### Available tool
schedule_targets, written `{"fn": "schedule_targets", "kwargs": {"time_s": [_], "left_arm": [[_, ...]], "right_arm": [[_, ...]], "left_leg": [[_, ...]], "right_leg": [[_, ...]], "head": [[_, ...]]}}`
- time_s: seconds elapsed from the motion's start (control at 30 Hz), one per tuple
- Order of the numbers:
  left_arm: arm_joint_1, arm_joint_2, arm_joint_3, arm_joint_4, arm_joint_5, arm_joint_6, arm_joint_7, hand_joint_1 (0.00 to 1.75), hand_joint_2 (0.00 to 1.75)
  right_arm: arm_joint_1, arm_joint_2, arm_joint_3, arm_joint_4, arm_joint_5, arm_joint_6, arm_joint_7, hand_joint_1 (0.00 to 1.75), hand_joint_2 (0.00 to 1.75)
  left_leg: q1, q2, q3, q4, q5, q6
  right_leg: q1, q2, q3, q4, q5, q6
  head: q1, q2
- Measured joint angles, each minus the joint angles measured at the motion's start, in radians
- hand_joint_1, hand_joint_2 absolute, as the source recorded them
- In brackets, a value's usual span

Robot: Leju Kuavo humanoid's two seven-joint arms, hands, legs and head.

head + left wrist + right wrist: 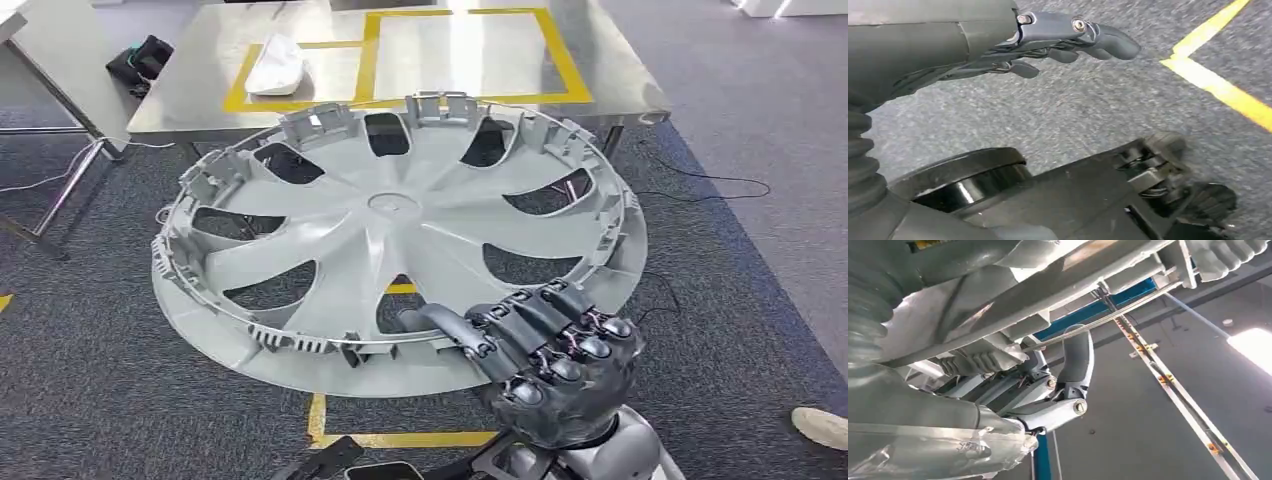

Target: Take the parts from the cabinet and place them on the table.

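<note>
Steel table (600, 85) with yellow tape, grey carpet (90, 370), white part (274, 65)

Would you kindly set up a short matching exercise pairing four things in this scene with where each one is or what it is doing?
Things:
1. wheel cover
2. right hand
3. left hand
4. white part

States:
A. lies on the metal table
B. hangs over the carpet, holding nothing
C. held up in front of the table
D. grips a rim

Pairs: 1-C, 2-D, 3-B, 4-A
</note>
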Motion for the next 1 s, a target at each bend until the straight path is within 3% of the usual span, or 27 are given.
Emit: {"fn": "schedule_targets", "kwargs": {"time_s": [0.2,0.33,0.43,0.63,0.8,1.0], "left_arm": [[0.009,0.008,0.003,0.000,0.024,0.039,0.100,0.00,1.75],[0.025,0.018,0.024,0.000,0.048,0.063,0.113,0.00,1.75],[0.029,0.022,0.033,0.000,0.070,0.066,0.112,0.00,1.75],[0.064,0.043,0.095,0.000,0.148,0.080,0.031,0.00,1.75],[0.071,0.051,0.126,0.000,0.164,0.079,0.015,0.00,1.75],[0.071,0.057,0.133,0.000,0.154,0.078,0.015,0.00,1.75]], "right_arm": [[0.002,0.000,-0.004,0.000,-0.001,0.000,-0.014,1.75,1.75],[0.009,0.000,-0.009,0.000,-0.001,0.000,-0.021,1.75,1.75],[0.010,0.000,-0.010,0.000,-0.001,0.000,-0.023,1.75,1.75],[0.015,0.000,-0.015,0.000,0.000,0.000,-0.034,1.75,1.75],[0.014,0.000,-0.016,0.001,0.000,0.000,-0.031,1.75,1.75],[0.013,0.000,-0.014,0.005,0.000,0.000,-0.031,1.75,1.75]], "left_leg": [[0.000,0.000,0.000,0.000,0.000,0.000],[0.000,0.000,-0.001,0.000,0.000,0.000],[0.000,0.000,-0.001,0.000,0.000,0.000],[0.000,0.000,-0.001,0.000,0.000,0.000],[0.000,0.000,-0.002,0.000,0.000,0.000],[-0.004,0.000,-0.004,0.009,-0.007,0.013]], "right_leg": [[0.000,0.000,0.000,0.000,0.000,0.000],[0.000,0.000,-0.001,0.000,0.000,0.000],[0.000,0.000,-0.001,0.000,0.000,0.000],[0.000,0.000,-0.001,0.000,0.000,0.000],[0.000,0.000,-0.001,0.000,0.000,0.000],[-0.004,0.000,0.000,-0.001,-0.003,0.006]], "head": [[0.000,0.000],[0.000,0.000],[0.000,0.000],[0.000,0.000],[0.000,0.000],[0.000,0.000]]}}
